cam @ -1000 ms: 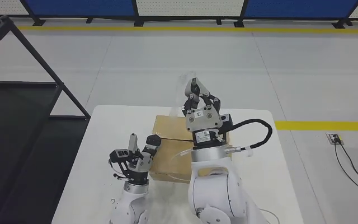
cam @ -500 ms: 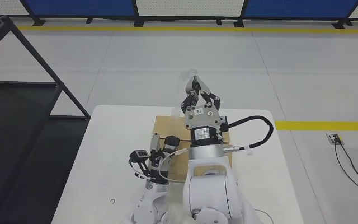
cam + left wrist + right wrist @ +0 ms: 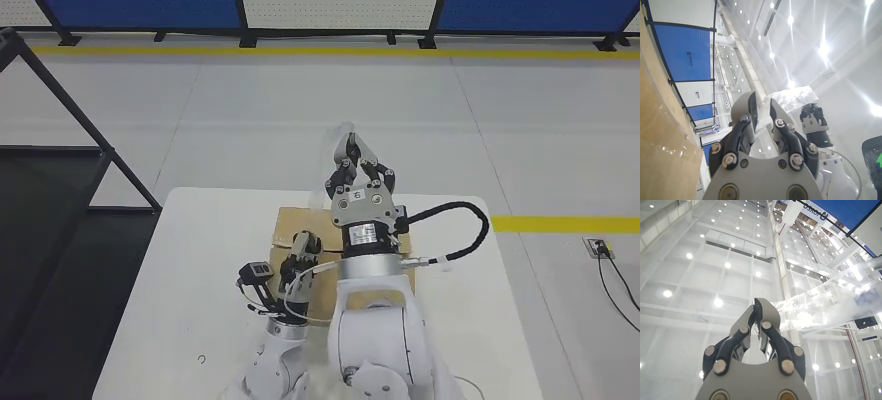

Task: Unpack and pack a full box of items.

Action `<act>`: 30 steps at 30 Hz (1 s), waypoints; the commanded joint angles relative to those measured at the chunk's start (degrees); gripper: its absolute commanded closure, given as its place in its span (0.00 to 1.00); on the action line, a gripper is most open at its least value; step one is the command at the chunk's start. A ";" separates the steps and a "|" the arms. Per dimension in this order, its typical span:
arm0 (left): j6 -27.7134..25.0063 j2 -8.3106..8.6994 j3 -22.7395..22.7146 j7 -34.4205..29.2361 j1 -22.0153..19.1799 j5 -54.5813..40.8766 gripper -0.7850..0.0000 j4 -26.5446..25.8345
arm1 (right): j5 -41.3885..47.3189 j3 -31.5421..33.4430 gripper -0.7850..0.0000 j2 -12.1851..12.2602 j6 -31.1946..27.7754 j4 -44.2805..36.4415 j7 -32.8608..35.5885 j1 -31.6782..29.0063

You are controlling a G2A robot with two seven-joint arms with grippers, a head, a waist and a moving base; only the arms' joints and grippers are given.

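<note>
The cardboard box [image 3: 300,222] rests on the white table [image 3: 190,280], in the half of the table toward 12 o'clock in the top view; its brown surface carries a strip of clear tape, seen in the left wrist view; the right gripper [image 3: 349,150] is raised above the table and appears in the top view at 12 o'clock from the box, pointing toward the ceiling; its jaws are clamped together on one end of a clear plastic film [image 3: 810,308], which trails away from the jaws as a crumpled, translucent band hanging in the air, apart from the box; the left gripper [image 3: 762,111] is positioned over the 9 o'clock side of the box in the top view, lower than the right gripper and also angled upward; its jaws stand slightly apart with a narrow gap between them and nothing gripped; the box wall lies just beside this gripper
</note>
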 commanded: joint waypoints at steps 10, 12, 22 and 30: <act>5.31 0.86 -7.14 -5.34 3.88 -3.38 1.00 -6.79 | -1.97 5.26 1.00 -0.30 5.99 -0.36 1.61 -2.72; 8.14 1.35 -9.74 -7.53 5.06 -4.23 1.00 -9.03 | -2.86 6.89 1.00 -0.12 7.70 -1.22 2.33 -4.29; 19.77 3.26 -18.18 -17.99 9.00 -3.29 1.00 -15.47 | -7.19 13.69 1.00 1.18 18.04 -4.48 7.57 -12.21; 19.77 3.26 -18.18 -17.99 9.00 -3.29 1.00 -15.47 | -12.79 16.76 1.00 2.00 25.35 -5.09 6.97 -16.21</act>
